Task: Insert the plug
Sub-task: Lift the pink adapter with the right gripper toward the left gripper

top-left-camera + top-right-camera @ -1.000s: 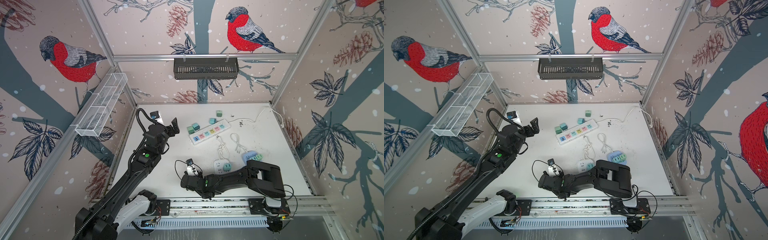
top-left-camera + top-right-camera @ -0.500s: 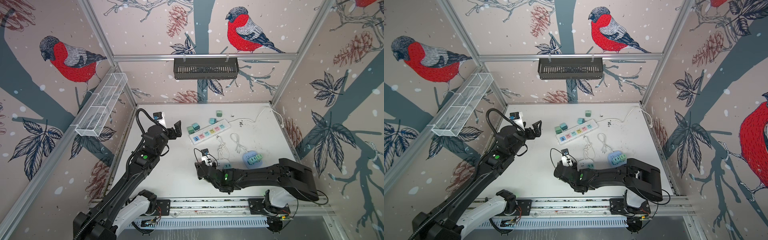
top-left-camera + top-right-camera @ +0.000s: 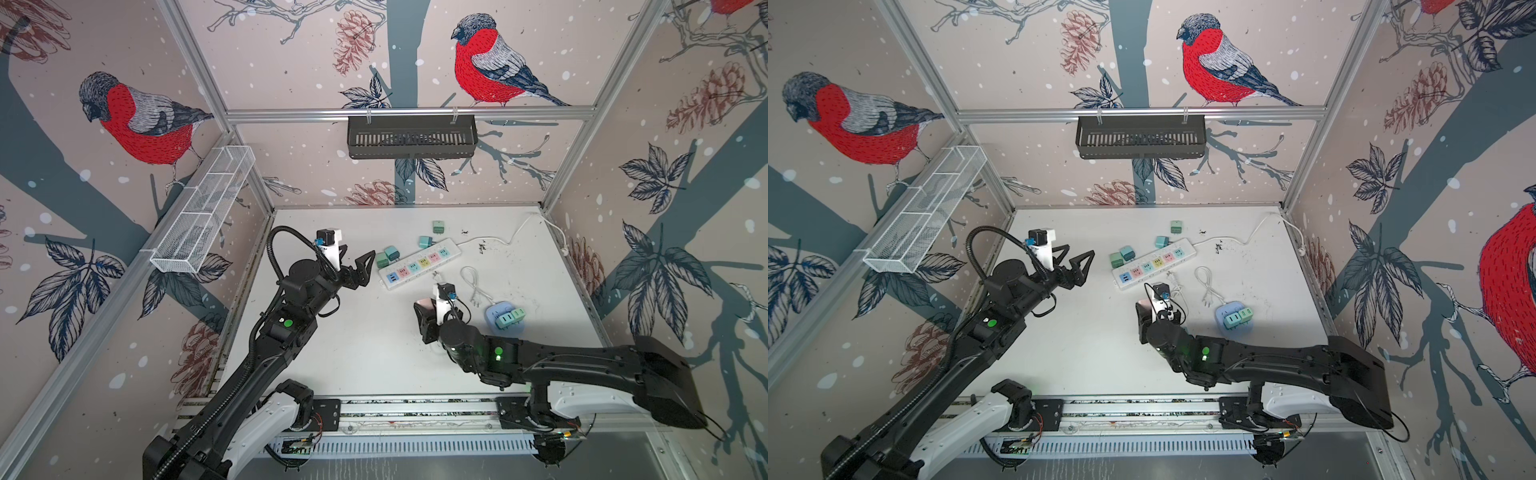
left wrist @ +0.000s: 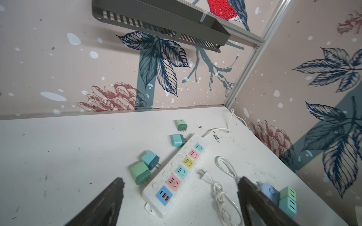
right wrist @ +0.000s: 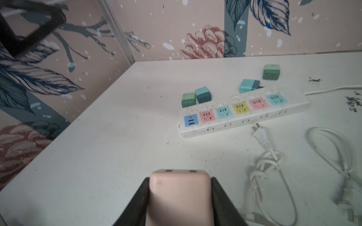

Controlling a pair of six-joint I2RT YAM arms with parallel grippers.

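Just off the power strip [image 5: 235, 125], on its long side facing the arms, the pink plug cube [image 5: 179, 197] sits pinched flat-side to flat-side in the right gripper [image 5: 180, 181]. It looks like light, rigid, smooth plastic, so I'd squeeze the flat faces and watch for slipping. I can't tell where the prongs are. The left gripper [image 3: 354, 258] hangs wide open and empty beyond the strip's USB end.

Plugs [image 3: 391, 252] behind power strip [image 3: 419, 264]; cords [image 5: 261, 136] in front.
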